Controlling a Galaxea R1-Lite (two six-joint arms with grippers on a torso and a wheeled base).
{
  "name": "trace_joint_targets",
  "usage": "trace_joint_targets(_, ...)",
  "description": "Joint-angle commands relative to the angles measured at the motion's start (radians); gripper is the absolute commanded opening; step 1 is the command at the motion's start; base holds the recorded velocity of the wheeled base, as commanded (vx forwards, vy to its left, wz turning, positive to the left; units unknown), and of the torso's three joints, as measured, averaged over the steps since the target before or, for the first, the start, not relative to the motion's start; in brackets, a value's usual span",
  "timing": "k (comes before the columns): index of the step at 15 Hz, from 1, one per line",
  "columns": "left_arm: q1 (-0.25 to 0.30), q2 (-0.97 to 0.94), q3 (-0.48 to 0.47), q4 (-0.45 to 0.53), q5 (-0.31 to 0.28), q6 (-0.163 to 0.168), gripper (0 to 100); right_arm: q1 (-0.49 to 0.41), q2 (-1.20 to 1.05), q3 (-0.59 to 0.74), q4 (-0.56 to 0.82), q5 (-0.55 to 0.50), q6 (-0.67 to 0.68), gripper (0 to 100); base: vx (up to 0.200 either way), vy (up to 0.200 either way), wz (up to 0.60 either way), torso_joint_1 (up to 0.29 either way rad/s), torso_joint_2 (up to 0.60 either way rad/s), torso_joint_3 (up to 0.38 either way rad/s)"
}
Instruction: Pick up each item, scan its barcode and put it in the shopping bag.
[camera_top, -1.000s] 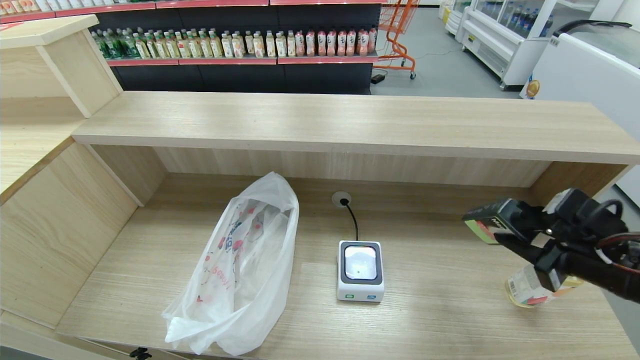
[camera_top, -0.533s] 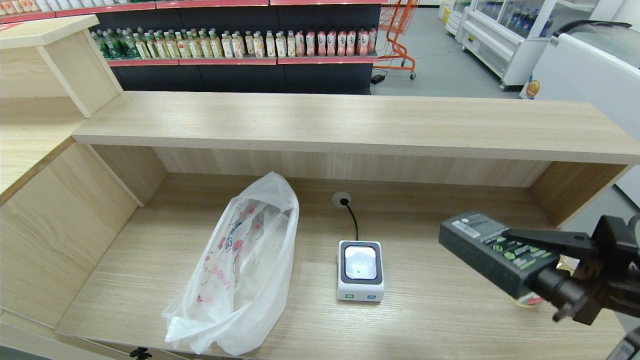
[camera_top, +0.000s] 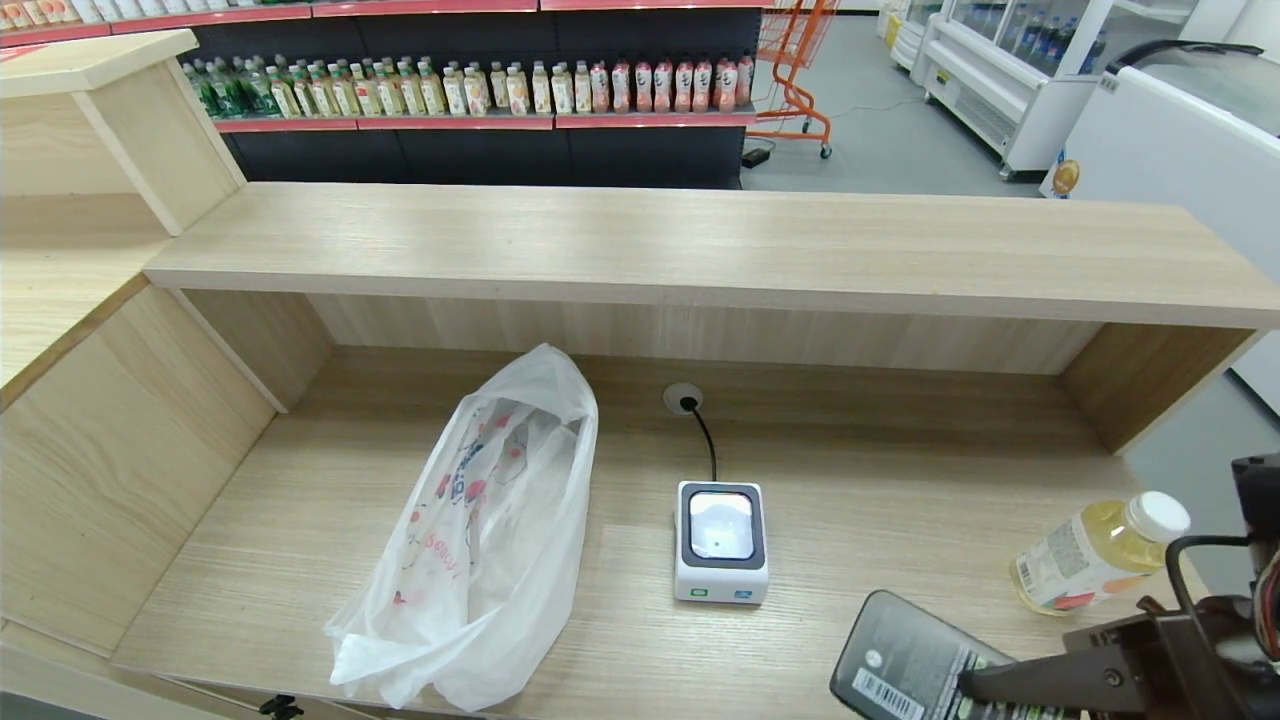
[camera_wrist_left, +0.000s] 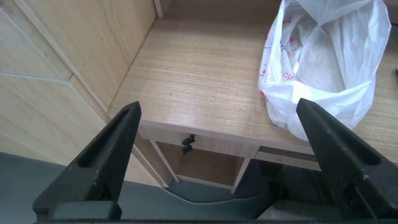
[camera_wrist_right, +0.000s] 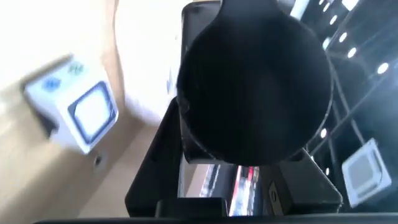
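Note:
A dark flat pack (camera_top: 905, 665) with a white barcode label hangs low over the counter's front edge at the right, and my right gripper (camera_top: 985, 688) is shut on it. In the right wrist view the pack (camera_wrist_right: 255, 81) appears as a dark mass close up, with the white barcode scanner (camera_wrist_right: 81, 115) beyond it. The scanner (camera_top: 720, 540) sits mid-counter, left of the pack. A white plastic shopping bag (camera_top: 480, 530) lies on the counter's left half. My left gripper (camera_wrist_left: 217, 111) stands open off the counter's front left corner, near the bag (camera_wrist_left: 323, 62).
A bottle of yellow drink (camera_top: 1095, 552) stands upright on the counter (camera_top: 880, 470) at the far right, just behind my right arm. The scanner's black cable (camera_top: 703, 435) runs back to a hole. A raised shelf (camera_top: 700, 245) overhangs the rear, and a side wall (camera_top: 120, 450) closes the left.
My right gripper has swung the dark pack toward the counter's front edge, turning its barcode face up. The yellow bottle, earlier hidden behind the arm, now shows.

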Motion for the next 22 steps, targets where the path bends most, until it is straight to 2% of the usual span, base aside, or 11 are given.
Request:
trace_joint_targets(1,0.000,0.000,0.000,0.000,0.000,0.000,100,0.088,0.028,-0.011,0.002,0.007,-0.006,0,0.000,0.000,0.00,0.000,0.00,0.000)
trace_joint_targets(3,0.002,0.000,0.000,0.000,0.000,0.000,100,0.153,0.063,-0.037,0.002,0.050,-0.047,0,0.000,0.000,0.00,0.000,0.00,0.000)
trace_joint_targets(8,0.000,0.000,0.000,0.000,0.000,0.000,100,0.153,0.089,-0.046,-0.035,0.050,-0.050,0,0.000,0.000,0.00,0.000,0.00,0.000)
trace_joint_targets(14,0.000,0.000,0.000,0.000,0.000,0.000,100,0.154,0.129,-0.161,-0.054,0.050,-0.045,0,0.000,0.000,0.00,0.000,0.00,0.000)
trace_joint_targets(22,0.000,0.000,0.000,0.000,0.000,0.000,100,0.188,0.173,-0.186,-0.158,0.050,-0.003,0,0.000,0.000,0.00,0.000,0.00,0.000)
